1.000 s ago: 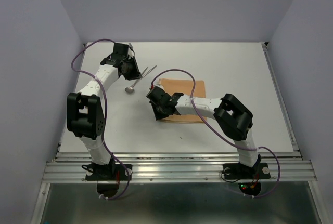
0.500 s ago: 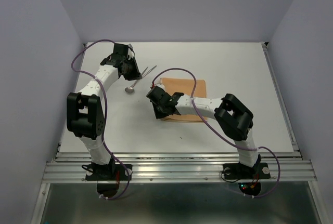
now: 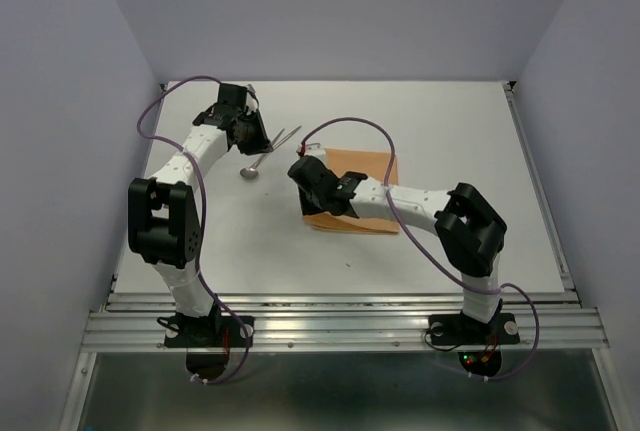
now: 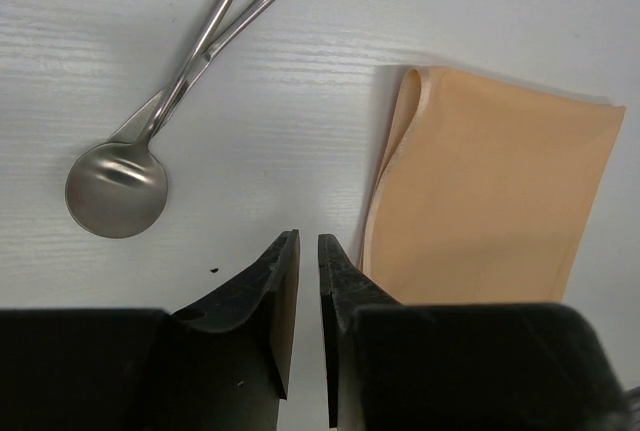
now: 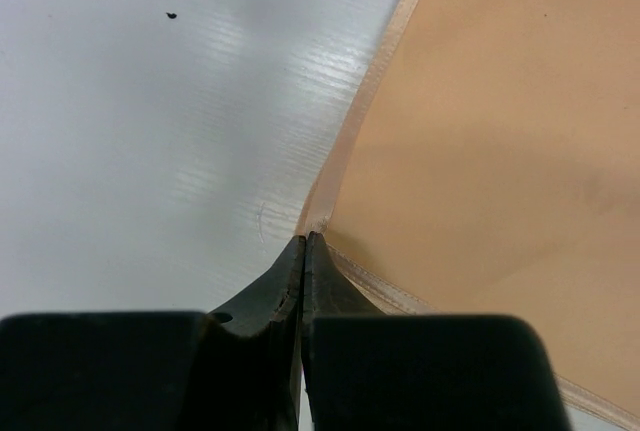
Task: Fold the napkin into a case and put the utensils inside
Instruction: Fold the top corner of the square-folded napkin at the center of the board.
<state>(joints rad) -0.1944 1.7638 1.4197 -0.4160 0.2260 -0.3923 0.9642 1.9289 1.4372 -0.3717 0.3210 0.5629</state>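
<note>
We see the folded peach-orange napkin (image 3: 372, 164) lying flat, with crossed silver utensils (image 4: 205, 56), one a spoon (image 3: 249, 172), left of it.

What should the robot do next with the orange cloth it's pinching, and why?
Probably lift that corner and carry it across to make another fold. The right hand is shut on a corner of the soft peach-orange cloth napkin, which looks only folded flat, not yet a pouch, and the shiny silver metal spoon lies outside it.

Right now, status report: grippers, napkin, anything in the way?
Right gripper shut on napkin corner. Left gripper slightly open, empty, between spoon and napkin. Napkin folded double. Nothing blocking.
</note>
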